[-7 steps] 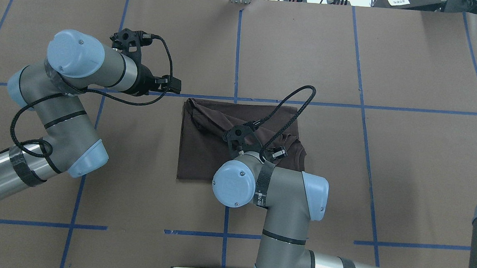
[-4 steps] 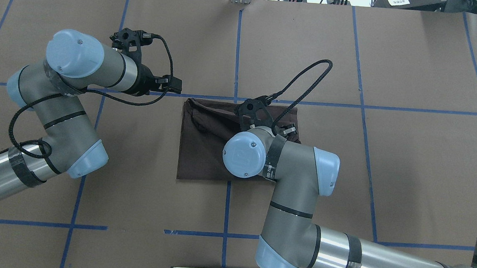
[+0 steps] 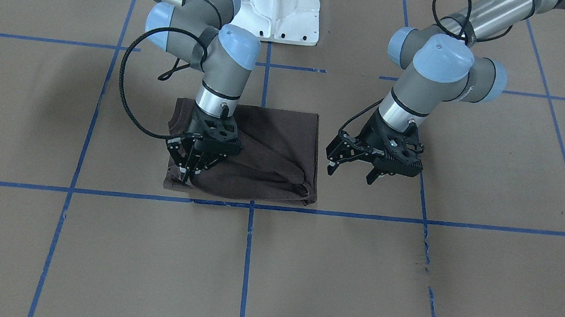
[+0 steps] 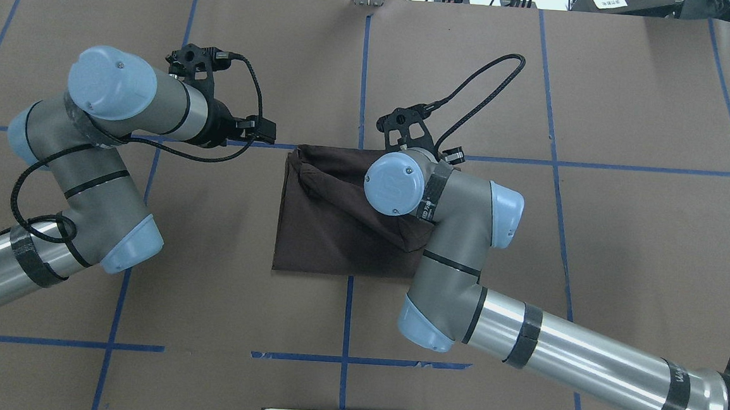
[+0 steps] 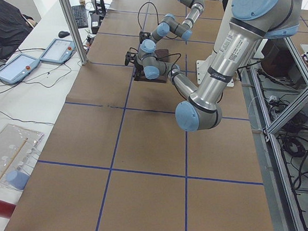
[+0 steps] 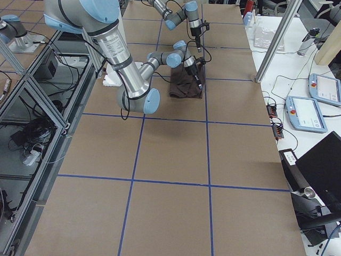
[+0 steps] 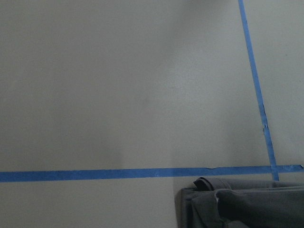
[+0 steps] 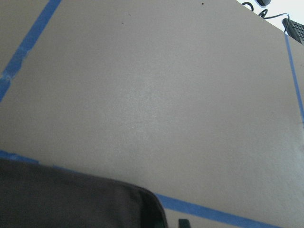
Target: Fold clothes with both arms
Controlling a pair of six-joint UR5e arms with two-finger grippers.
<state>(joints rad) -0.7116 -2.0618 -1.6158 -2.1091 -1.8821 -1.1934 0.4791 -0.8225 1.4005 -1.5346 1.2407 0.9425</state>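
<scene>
Pinching T-shirt (image 3: 274,141) edge: R pincer (image 3: 188,169)

My left arm (image 4: 88,175) and right arm (image 4: 458,236) are silver-grey jointed tubes with rounded light-blue joint caps (image 4: 112,83), each cap showing a small screw. Black bands (image 4: 524,345) ring the polished metal sections. A braided black cable (image 4: 479,91) loops at each wrist. My left pincer (image 3: 352,170) and right pincer (image 3: 189,168) are black, skeletal, two-fingered. My pedestal (image 3: 280,2) is white with bolt holes.
</scene>
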